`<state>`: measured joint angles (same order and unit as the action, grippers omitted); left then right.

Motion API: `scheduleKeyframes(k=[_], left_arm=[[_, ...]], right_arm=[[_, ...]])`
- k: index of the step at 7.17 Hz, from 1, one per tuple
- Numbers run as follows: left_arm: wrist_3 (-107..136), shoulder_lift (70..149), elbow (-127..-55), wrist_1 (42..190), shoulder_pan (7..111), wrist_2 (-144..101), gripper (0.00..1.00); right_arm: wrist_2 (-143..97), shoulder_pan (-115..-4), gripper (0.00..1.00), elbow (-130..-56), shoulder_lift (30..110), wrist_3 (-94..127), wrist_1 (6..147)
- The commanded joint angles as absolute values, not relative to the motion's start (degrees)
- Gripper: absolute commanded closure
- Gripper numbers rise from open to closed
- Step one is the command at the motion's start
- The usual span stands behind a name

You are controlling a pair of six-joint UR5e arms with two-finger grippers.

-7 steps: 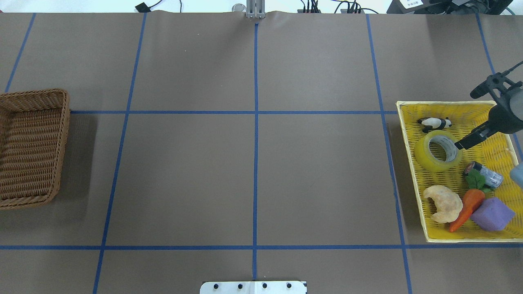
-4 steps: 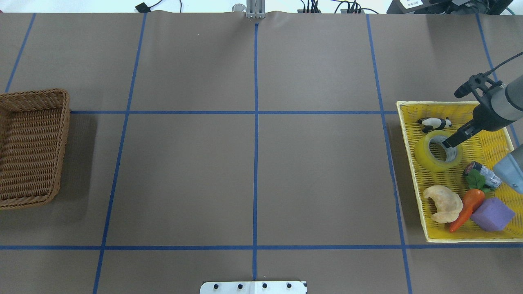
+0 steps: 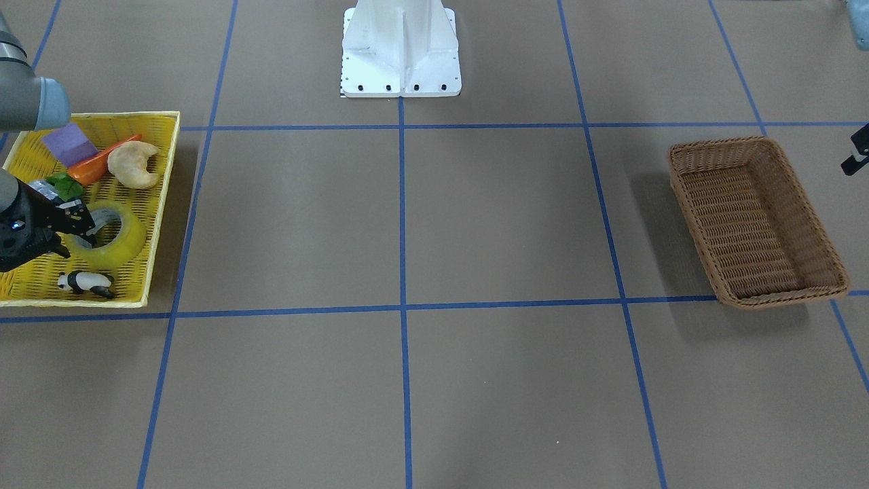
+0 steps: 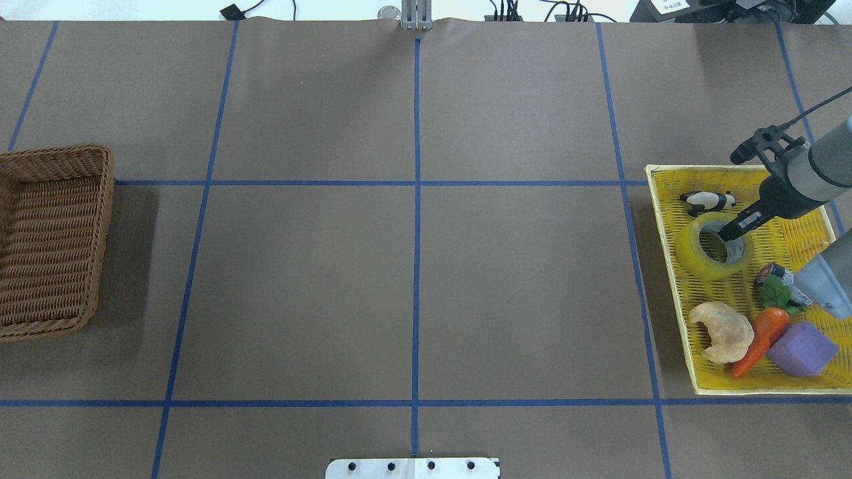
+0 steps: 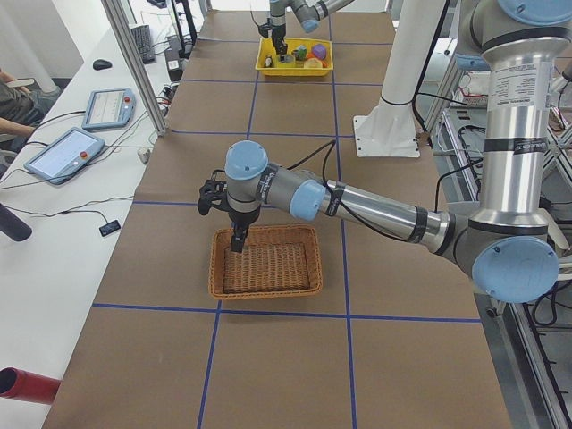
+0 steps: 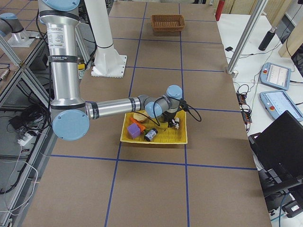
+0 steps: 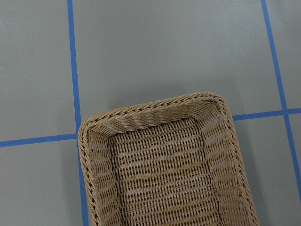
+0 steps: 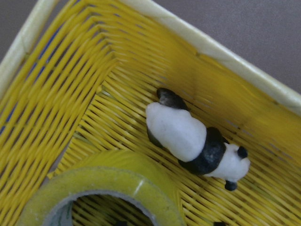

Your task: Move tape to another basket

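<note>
R. claw (image 4: 722,234) spread, not yet clamped: one finger down in the hole of the tape (image 4: 691,251), the other apparently outside its wall. Tape lies flat in yellow tray (image 4: 725,299), well apart from brown basket (image 4: 100,239) at far end of surface. L. claw (image 5: 238,239) over basket; empty, but cannot tell whether open or closed. Risks: a one-wall pinch may let the roll swing or slip in transit. Panda (image 4: 707,199) just beside, liable to be knocked.

Tape (image 4: 691,249) glossy translucent plastic; basket (image 4: 98,246) rough woven wicker.
</note>
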<state>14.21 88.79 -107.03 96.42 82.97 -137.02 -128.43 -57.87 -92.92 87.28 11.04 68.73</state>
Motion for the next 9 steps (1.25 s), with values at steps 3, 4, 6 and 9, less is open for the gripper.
scheduleKeyframes(k=[3, 4, 6, 9], left_arm=[[14.2, 88.9, -107.0, 96.4, 83.0, -137.0, 0.02], [14.2, 88.8, -107.0, 96.4, 83.0, -137.0, 0.02], [14.8, 88.8, -107.3, 96.4, 83.0, -137.0, 0.02], [14.8, 88.8, -107.2, 96.4, 83.0, -137.0, 0.02]], right_arm=[[-135.6, -58.5, 1.00, -94.4, 86.8, 14.9, 68.7], [-136.8, -58.5, 1.00, -96.3, 86.8, 20.3, 67.6], [-136.3, -58.5, 1.00, -99.2, 87.4, 34.1, 57.9], [-136.8, -57.8, 1.00, -100.1, 88.0, 52.0, 42.2]])
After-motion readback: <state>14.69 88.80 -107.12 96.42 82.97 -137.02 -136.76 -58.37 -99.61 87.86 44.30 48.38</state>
